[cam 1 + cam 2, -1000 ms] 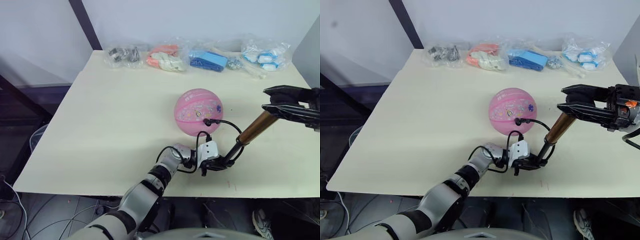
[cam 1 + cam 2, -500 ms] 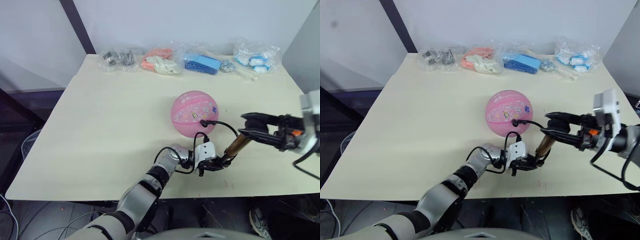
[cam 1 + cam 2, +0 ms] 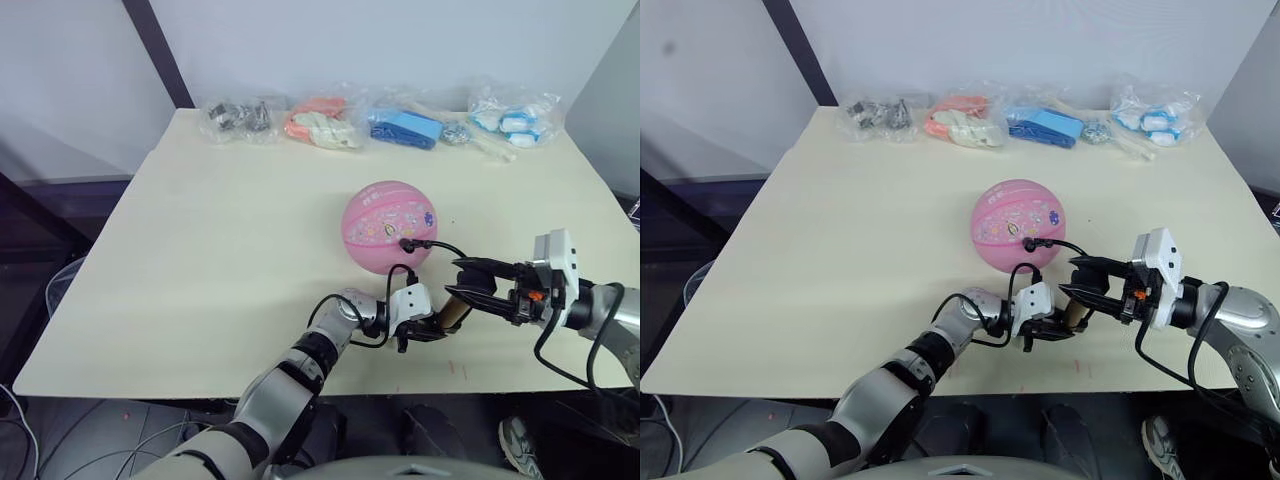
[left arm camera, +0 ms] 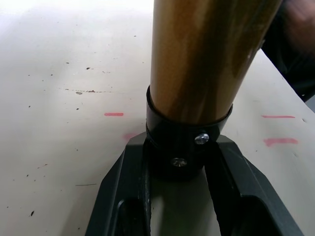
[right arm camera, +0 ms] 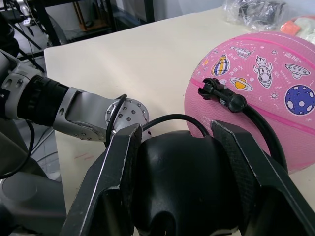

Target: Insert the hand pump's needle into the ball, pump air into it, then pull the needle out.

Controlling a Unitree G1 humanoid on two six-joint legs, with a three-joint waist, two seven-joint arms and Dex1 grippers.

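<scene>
Along the table's (image 3: 200, 230) far edge, well behind the ball (image 3: 392, 226), four clear bags are lying in a row: a bag of dark parts (image 3: 240, 116), a bag of orange and white items (image 3: 318, 122), a bag of blue items (image 3: 408, 127) and a bag of blue-and-white items (image 3: 512, 121). None of them is standing between the grippers and the ball. The ball is sitting round on the table, nearer the front edge than the bags. The needle (image 5: 205, 89) with its black fitting is seated in the ball's valve, and the black hose (image 3: 440, 246) is looping from there down toward the hand pump (image 3: 455, 309), just in front of the ball. The left gripper (image 3: 418, 328) is clamping its two fingers (image 4: 123, 191) around the pump's black base cap, in front of the ball. The right gripper (image 3: 472, 284) is closing its fingers (image 5: 110, 187) on the pump's black handle, to the ball's front right.

Compared with one second ago, the right gripper is sitting much lower and closer to the left gripper. The handle is pressed down, so only a short stub of the gold barrel is showing between the two grippers, where a long tilted length showed before. The ball, needle and left gripper are holding the same positions relative to each other.
</scene>
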